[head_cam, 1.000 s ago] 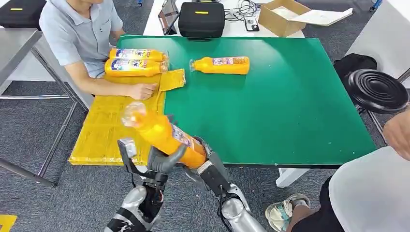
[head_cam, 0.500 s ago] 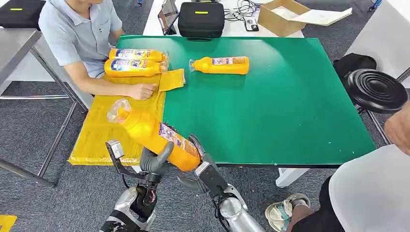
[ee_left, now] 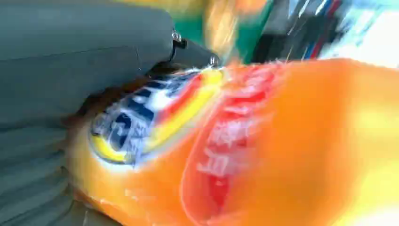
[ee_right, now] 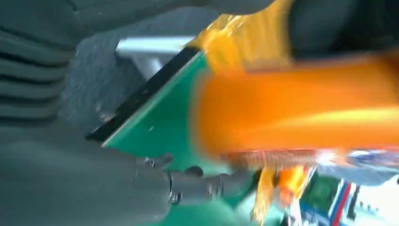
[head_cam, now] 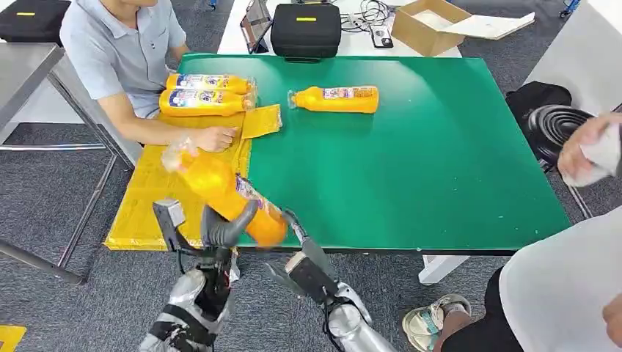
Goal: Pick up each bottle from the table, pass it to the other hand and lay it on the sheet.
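**One bottle in transfer, three at rest**

One orange plastic bottle with a printed label (head_cam: 224, 194) was held above the near left corner of the green table (head_cam: 440, 183), cap end raised toward the yellow sheet (head_cam: 150, 202) and base low near the table's near edge. The left hand (head_cam: 220, 227) grasped the bottle around its lower body; the left wrist view showed the label pressed close against the grey thumb. The right hand (head_cam: 304, 253) sat just beside the base with its fingers spread and apart from the bottle, so it appeared released. The handover therefore looked complete, with the load on the left side because the sheet lies on that side.

Two orange bottles (head_cam: 202, 94) lay side by side at the sheet's far end, just in front of a seated person in a grey shirt (head_cam: 121, 51), whose hand (head_cam: 215, 138) rested on the sheet. A fourth orange bottle (head_cam: 336, 98) lay on bare table, well apart, not yet collected.

The open room was the sheet's middle and near portion, directly under the raised cap. The person's hand bounded it on the far side; the sheet's near edge overhung the table corner, so a lay-down placed too near risked a roll-off.
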You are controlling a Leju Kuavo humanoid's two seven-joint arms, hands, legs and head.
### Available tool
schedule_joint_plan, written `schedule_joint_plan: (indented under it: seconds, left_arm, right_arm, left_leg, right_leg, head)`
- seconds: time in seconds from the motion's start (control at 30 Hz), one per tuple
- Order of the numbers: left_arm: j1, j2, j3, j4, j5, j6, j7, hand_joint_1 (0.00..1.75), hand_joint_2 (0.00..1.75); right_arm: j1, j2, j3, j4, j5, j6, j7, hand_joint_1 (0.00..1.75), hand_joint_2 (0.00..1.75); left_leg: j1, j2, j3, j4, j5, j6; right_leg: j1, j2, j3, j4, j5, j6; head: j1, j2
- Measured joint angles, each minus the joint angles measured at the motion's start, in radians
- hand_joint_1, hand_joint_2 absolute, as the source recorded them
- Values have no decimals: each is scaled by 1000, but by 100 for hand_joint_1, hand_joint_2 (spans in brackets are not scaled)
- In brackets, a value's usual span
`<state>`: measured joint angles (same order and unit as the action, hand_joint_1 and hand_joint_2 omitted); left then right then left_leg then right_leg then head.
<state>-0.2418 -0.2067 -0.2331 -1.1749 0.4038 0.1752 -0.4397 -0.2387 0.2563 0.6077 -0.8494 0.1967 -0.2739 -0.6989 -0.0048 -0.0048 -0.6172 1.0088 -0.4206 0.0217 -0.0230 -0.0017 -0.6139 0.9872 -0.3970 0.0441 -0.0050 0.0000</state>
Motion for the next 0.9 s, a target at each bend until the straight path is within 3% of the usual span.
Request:
schedule_joint_plan:
  seconds: [0.07, 0.17, 0.43, 0.53, 0.63, 0.73, 0.9]
  left_arm:
    - [-37, 16, 12, 23, -74, 64, -44, 175, 175]
    - [-62, 33, 20, 34, -90, 63, -41, 175, 175]
    - [-106, 80, 58, 47, -205, 122, -23, 175, 175]
    - [-150, 103, 29, 103, -540, 352, 0, 175, 175]
    - [-208, 124, -17, 198, -868, 484, 61, 175, 175]
    - [-245, 130, -20, 282, -1107, 514, 111, 175, 175]
    - [-273, 137, -27, 353, -1106, 519, 123, 175, 175]
  right_arm:
    - [19, 0, 5, -36, 32, -230, -1, 0, 0]
    - [32, -6, -4, -96, 70, -401, 0, 0, 0]
    - [82, 11, -154, -229, 93, -419, 0, 0, 0]
    - [83, 10, -159, -229, 10, -420, 0, 0, 0]
    - [81, 11, -151, -228, -27, -418, 0, 0, 0]
    - [81, 11, -129, -225, -42, -417, 0, 0, 0]
    - [81, 11, -119, -222, -48, -417, 0, 0, 0]
  left_leg:
    - [0, 0, 0, 0, 0, 0]
    - [0, 0, 0, 0, 0, 0]
    - [0, 0, 0, 0, 0, 0]
    - [0, 0, 0, 0, 0, 0]
    - [0, -1, 0, 0, 1, 0]
    - [0, 1, 0, 0, 0, 0]
    - [0, 0, 0, 0, 0, 0]
  right_leg:
    - [0, 0, 0, 0, 0, 0]
    - [0, 0, 0, 0, 0, 0]
    - [0, 0, 0, 0, 0, 0]
    - [0, 0, 0, 0, 0, 0]
    - [0, 0, 1, 0, 0, 0]
    - [0, 0, 0, 0, 0, 0]
    - [0, 0, 0, 0, 0, 0]
  head:
    - [0, 0]
    - [1, 0]
    - [0, 0]
    - [1, 0]
    - [1, 0]
    - [0, 0]
    - [0, 0]
